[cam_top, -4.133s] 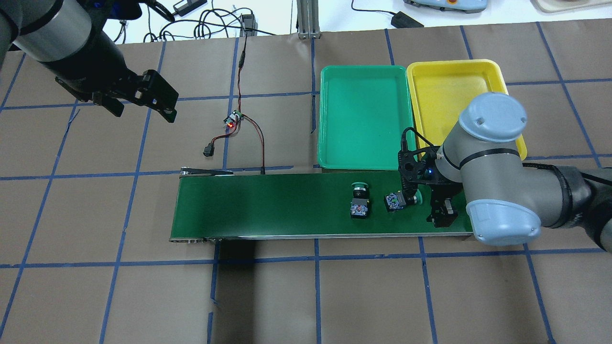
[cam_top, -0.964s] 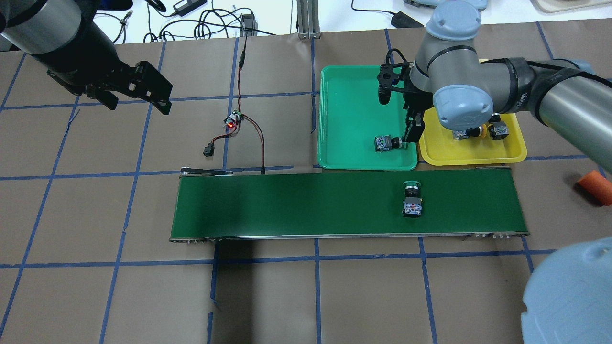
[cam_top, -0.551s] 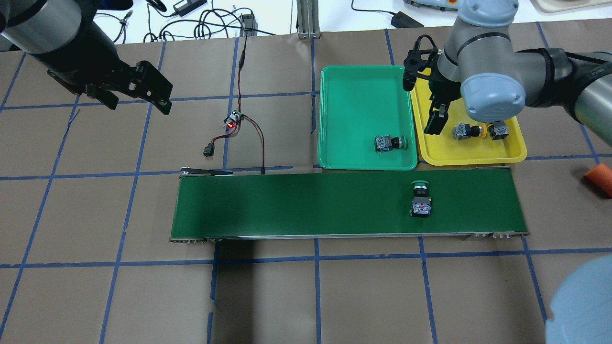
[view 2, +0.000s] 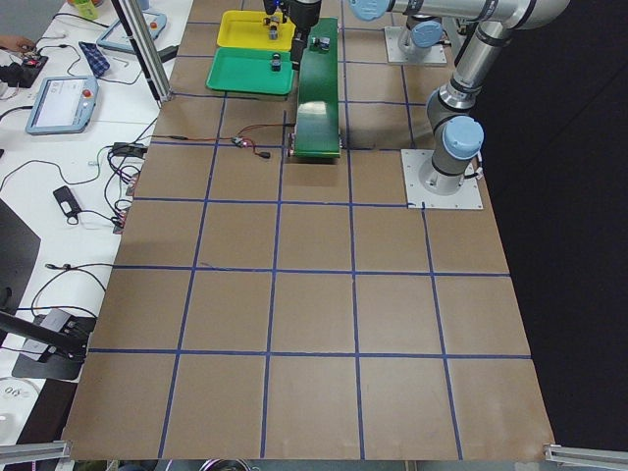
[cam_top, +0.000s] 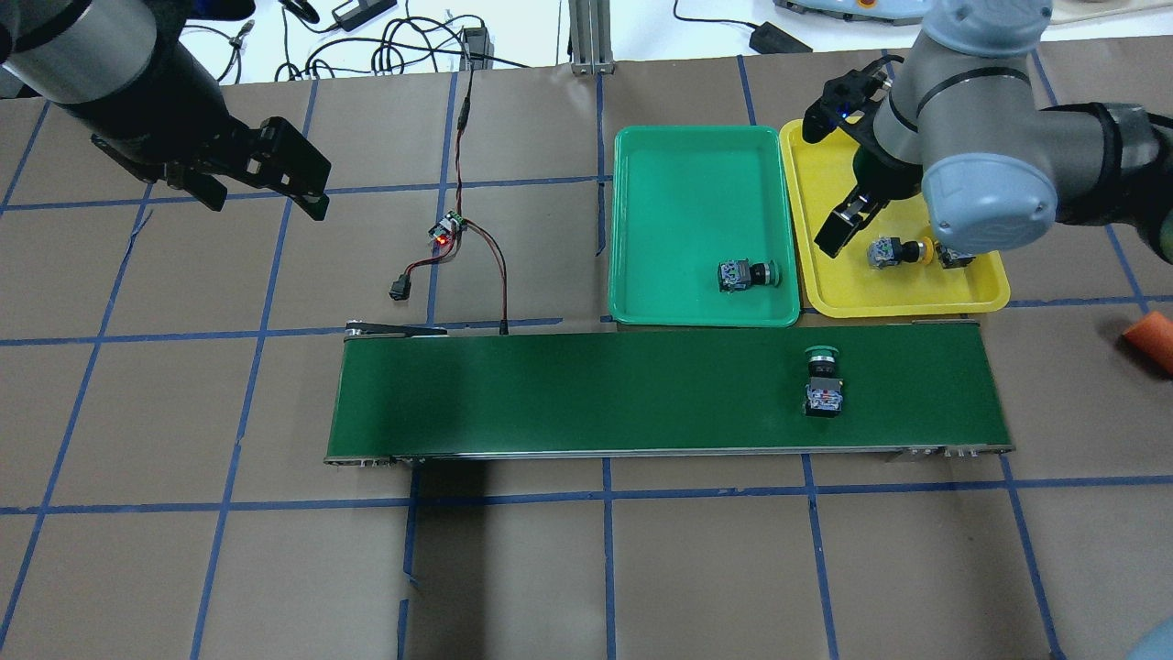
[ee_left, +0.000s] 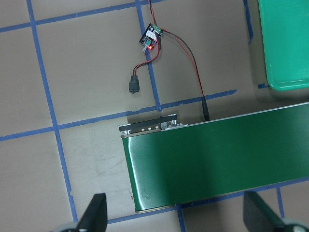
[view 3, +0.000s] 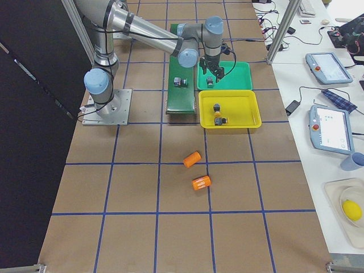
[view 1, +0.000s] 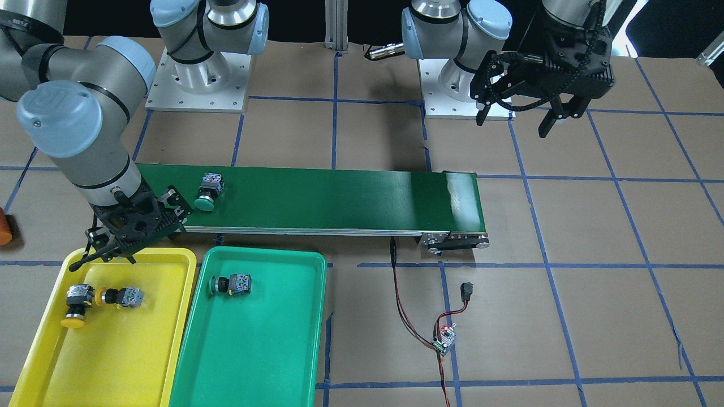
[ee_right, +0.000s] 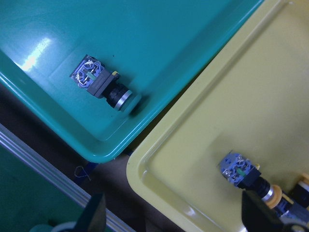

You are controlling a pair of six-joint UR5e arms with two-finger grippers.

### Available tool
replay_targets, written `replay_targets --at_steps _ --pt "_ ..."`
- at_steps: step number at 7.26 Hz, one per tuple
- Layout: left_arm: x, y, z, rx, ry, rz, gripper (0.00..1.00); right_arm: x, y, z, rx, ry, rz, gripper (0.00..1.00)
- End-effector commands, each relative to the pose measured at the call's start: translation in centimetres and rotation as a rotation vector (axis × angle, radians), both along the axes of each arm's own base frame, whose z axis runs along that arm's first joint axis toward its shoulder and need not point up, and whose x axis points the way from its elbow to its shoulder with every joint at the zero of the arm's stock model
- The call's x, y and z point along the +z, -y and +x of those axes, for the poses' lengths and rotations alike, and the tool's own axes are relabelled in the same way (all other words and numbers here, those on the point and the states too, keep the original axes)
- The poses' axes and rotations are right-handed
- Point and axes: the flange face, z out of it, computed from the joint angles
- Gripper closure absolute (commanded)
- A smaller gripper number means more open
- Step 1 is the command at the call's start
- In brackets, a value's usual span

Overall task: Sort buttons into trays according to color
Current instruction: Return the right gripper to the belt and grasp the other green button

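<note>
A green-capped button (cam_top: 747,274) lies on its side in the green tray (cam_top: 678,165), near the tray's front right corner. Two yellow-capped buttons (cam_top: 893,250) (cam_top: 953,255) lie together in the yellow tray (cam_top: 867,251). Another green-capped button (cam_top: 823,380) rests on the dark-green belt, also seen in the front view (view 1: 208,189). My right gripper (cam_top: 848,218) hangs open and empty over the yellow tray's left part; its wrist view shows the green button (ee_right: 101,84) and both yellow buttons (ee_right: 246,176). My left gripper (cam_top: 275,179) is open and empty, far left of the trays.
The conveyor belt (cam_top: 568,394) runs across the middle, just in front of both trays. A small circuit board with a red light (cam_top: 447,229) and its wires lie left of the green tray. An orange cylinder (cam_top: 1150,341) lies at the right edge.
My right gripper left the belt, released a green button in the green tray, then moved right over the yellow tray. The green button on the belt drifted right. The left arm barely moved.
</note>
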Motion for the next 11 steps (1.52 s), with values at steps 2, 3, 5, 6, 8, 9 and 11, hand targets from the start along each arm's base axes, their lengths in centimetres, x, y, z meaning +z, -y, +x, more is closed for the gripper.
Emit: replay_targets --at_steps 2,3,5,6,8,9,11 --pt "0.0 -0.1 0.0 -0.001 0.000 -0.001 0.00 -0.7 -6.5 -0.4 -0.383 0.026 0.030 0.00" --pt "0.0 0.0 0.0 0.001 0.000 -0.001 0.00 -1.6 -8.0 -0.5 -0.414 0.027 0.047 0.00" --pt "0.0 0.0 0.0 0.001 0.000 -0.001 0.00 -4.2 -11.1 -1.9 -0.534 0.028 0.106 0.00" --pt "0.0 0.0 0.0 0.001 0.000 -0.001 0.00 -5.1 -12.4 -2.1 -0.574 0.027 0.128 0.00" --pt "0.0 -0.1 0.0 -0.001 0.000 -0.001 0.00 -6.2 -13.3 -2.3 -0.642 0.025 0.151 0.00" --pt "0.0 0.0 0.0 0.001 0.000 -0.001 0.00 -6.4 -13.5 -2.3 -0.688 0.024 0.161 0.00" --pt "0.1 0.0 0.0 -0.001 0.000 -0.001 0.00 -6.6 -13.4 -2.4 -0.693 0.023 0.165 0.02"
